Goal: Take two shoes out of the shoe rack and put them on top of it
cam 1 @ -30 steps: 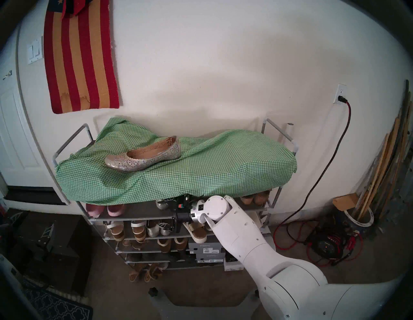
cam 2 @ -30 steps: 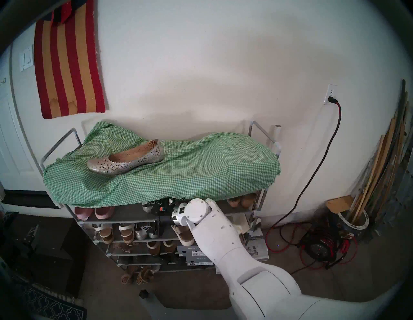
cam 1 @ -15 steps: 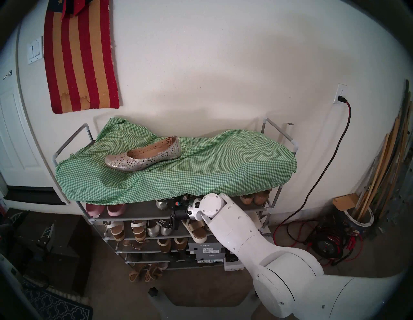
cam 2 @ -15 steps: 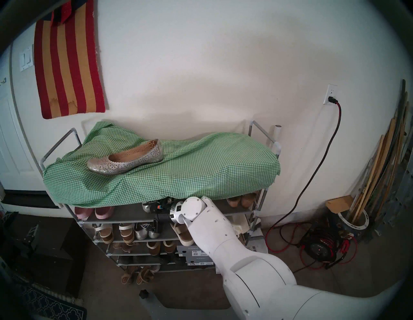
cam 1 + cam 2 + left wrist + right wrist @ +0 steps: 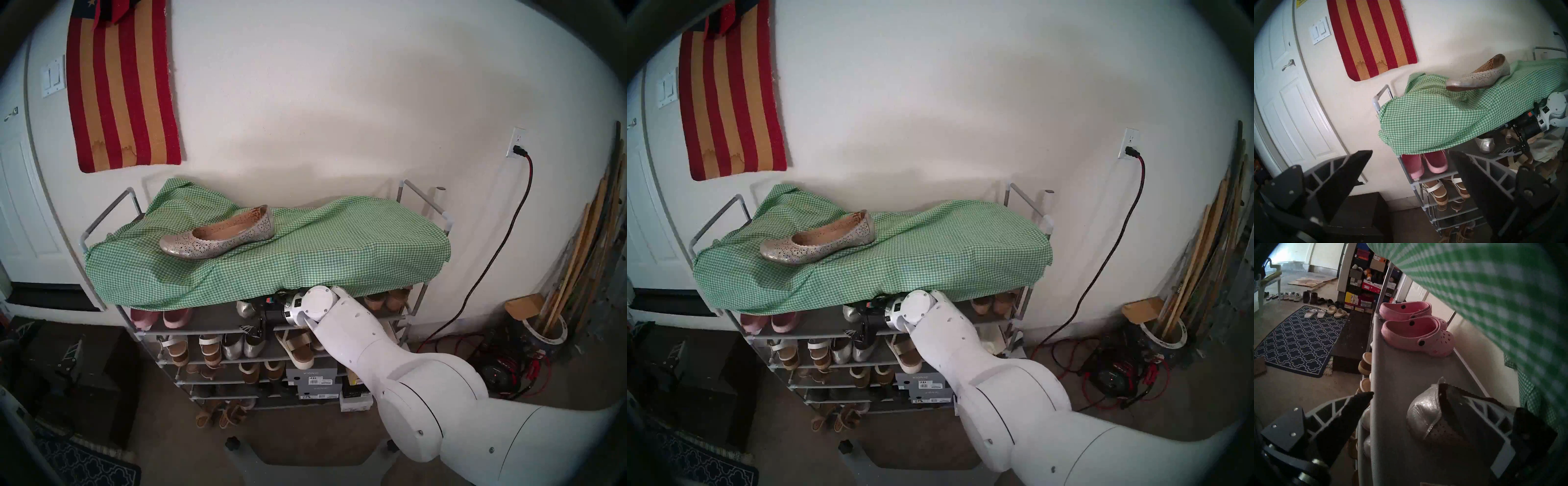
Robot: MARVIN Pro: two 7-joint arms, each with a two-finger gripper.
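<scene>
One silver perforated shoe lies on its sole on the green gingham cloth covering the top of the shoe rack. The second shoe sits on the grey shelf just under the cloth. My right gripper is open at that shelf. Its far finger lies over the shoe's opening and its near finger hangs outside the front rail. My left gripper is open and empty, left of the rack.
Pink clogs stand at the left end of the same shelf. Plain silver flats, sandals and shoe boxes fill the lower shelves. The cloth's edge hangs low over the shelf opening. A dark bench stands left, and red cables lie right.
My right arm has risen and pushed further under the cloth's edge, bringing the open gripper a little higher around the second shoe. The shoe on top has not moved.
</scene>
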